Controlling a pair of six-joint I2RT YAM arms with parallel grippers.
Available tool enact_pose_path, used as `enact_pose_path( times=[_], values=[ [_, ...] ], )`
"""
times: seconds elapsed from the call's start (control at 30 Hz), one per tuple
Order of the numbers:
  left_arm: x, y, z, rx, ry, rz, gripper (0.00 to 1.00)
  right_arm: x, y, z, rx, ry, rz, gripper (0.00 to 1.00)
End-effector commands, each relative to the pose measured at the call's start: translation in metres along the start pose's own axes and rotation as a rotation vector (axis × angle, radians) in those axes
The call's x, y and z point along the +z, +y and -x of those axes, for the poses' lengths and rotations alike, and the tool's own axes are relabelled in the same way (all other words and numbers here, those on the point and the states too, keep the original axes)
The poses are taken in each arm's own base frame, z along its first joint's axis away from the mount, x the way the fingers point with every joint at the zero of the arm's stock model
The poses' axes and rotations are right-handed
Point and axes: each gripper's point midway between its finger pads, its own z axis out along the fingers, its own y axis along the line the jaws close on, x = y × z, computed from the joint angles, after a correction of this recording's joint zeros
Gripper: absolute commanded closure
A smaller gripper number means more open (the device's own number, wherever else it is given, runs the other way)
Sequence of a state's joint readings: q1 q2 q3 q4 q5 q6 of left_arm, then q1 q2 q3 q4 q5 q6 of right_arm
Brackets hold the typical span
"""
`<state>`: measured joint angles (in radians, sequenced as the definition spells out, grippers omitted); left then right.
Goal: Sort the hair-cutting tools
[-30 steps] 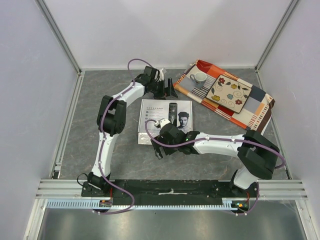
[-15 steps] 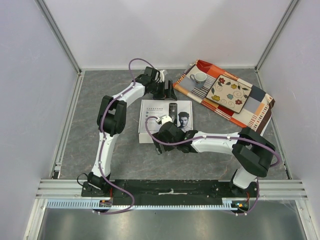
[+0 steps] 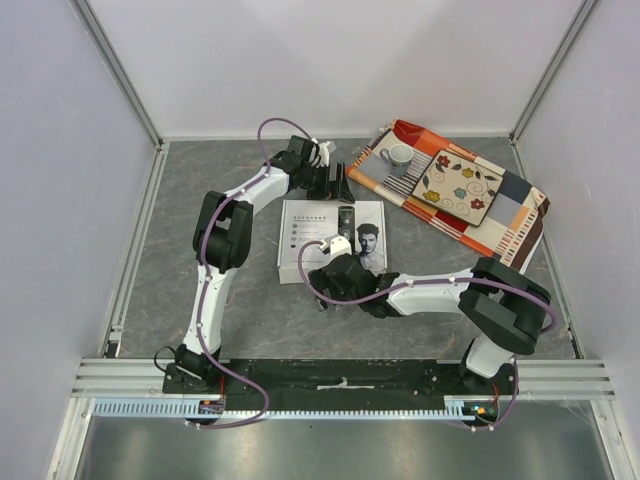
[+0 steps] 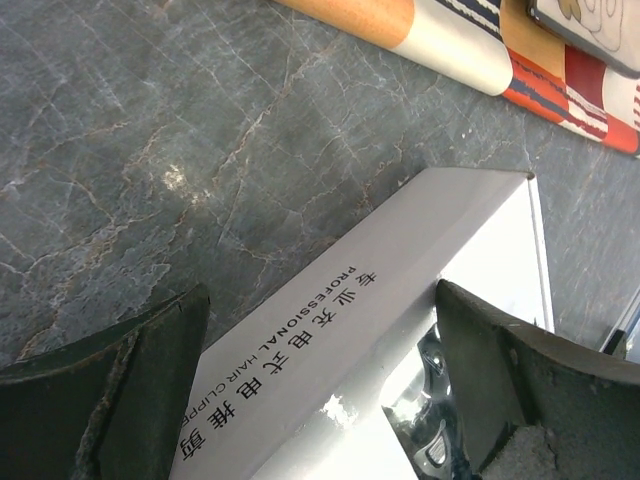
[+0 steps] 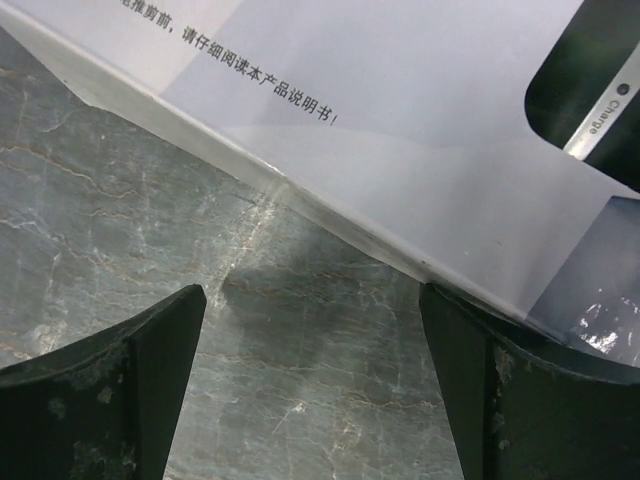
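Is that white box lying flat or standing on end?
Lying flat: the box rests on the table with its printed face turned up.

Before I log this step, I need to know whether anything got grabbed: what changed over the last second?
The right gripper moved slightly toward the near edge of the box. Nothing was grabbed or released; both grippers are open. The box shifted slightly; the left gripper, tray and cup stayed put.

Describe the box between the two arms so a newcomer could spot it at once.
On the grey marbled table, just left of the bright patchwork tray, a flat box lies at the centre. It alone is white, its top printed with a black clipper and a man's face.
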<state>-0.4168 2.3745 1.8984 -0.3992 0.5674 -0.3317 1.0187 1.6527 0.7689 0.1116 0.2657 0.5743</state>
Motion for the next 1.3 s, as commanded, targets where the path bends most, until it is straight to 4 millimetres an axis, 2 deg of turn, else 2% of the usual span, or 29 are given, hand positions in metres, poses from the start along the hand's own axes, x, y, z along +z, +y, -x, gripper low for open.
enact_pose_path(
  times=[0.0,0.13,0.3,0.6,0.7,0.83,1.03,1.1,1.27],
  values=[
    [-0.001,-0.007,-0.091,-0.059,0.297,-0.009,0.0,0.011,-0.03,0.03,0.0,-0.172,-0.127,0.02],
    [-0.006,-0.008,-0.104,-0.067,0.317,-0.005,0.0,0.015,-0.044,0.03,-0.003,-0.189,-0.208,0.02],
    [-0.012,-0.016,-0.108,-0.067,0.313,-0.018,0.0,0.016,-0.061,0.03,0.032,-0.196,-0.334,0.02],
    [-0.015,-0.024,-0.126,-0.061,0.337,-0.042,0.0,0.022,-0.061,0.023,0.017,-0.219,-0.335,0.02],
    [-0.017,-0.024,-0.13,-0.062,0.344,-0.04,0.0,0.023,-0.059,0.029,0.008,-0.235,-0.326,0.02],
    [-0.023,-0.028,-0.128,-0.05,0.331,-0.037,0.0,0.022,-0.059,0.033,-0.006,-0.253,-0.324,0.02],
    [-0.025,-0.022,-0.124,-0.033,0.319,-0.004,0.0,0.024,-0.052,0.031,-0.023,-0.218,-0.319,0.02],
    [-0.024,-0.018,-0.12,-0.03,0.312,0.01,0.0,0.017,-0.052,0.034,-0.024,-0.209,-0.322,0.02],
    [-0.028,-0.007,-0.087,-0.01,0.232,0.054,0.0,-0.01,-0.053,0.048,-0.044,-0.199,-0.341,0.02]
  ],
)
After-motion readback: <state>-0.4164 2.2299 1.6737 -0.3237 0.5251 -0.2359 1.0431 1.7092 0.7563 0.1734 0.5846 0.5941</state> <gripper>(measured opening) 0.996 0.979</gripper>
